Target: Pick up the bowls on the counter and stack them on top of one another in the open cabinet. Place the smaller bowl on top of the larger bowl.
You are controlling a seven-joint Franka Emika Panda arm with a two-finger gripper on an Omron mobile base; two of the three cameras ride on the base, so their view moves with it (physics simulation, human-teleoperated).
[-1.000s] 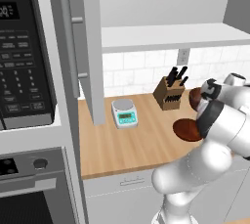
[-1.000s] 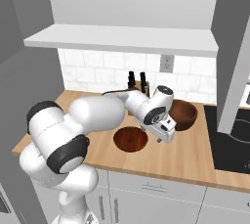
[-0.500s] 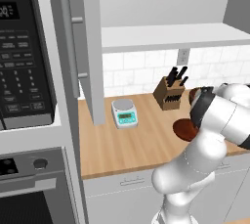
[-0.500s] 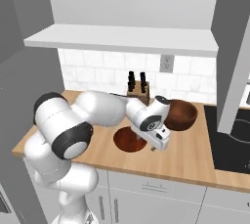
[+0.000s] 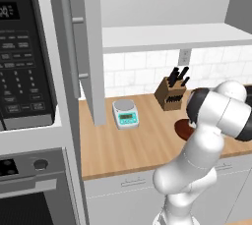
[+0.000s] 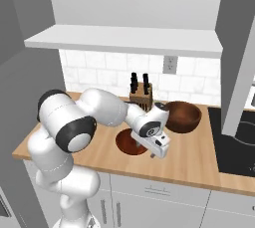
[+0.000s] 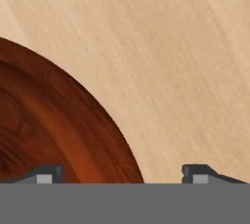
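Two dark reddish-brown bowls stand on the tan counter (image 6: 199,157). The smaller, shallow bowl (image 6: 124,141) lies in front of the knife block, and the larger, deeper bowl (image 6: 182,116) sits behind it to the right. My gripper (image 6: 156,153) hangs low over the smaller bowl's right rim, jaws open. In the hand view the gripper (image 7: 122,174) straddles that bowl's edge: the bowl (image 7: 49,125) reaches in from the left, with bare counter wood to the right. A sliver of the smaller bowl (image 5: 183,129) shows beside my arm. The open cabinet's shelf (image 6: 124,40) runs above.
A knife block (image 6: 141,95) stands at the backsplash just behind the bowls. A white kitchen scale (image 5: 124,113) sits further left on the counter. The open cabinet door (image 5: 91,47) juts out beside the black microwave (image 5: 22,52). A dark cooktop (image 6: 236,145) borders the counter's right end.
My hand has come down and forward from near the larger bowl to the smaller bowl's right rim. The jaws stay open and both bowls rest where they were.
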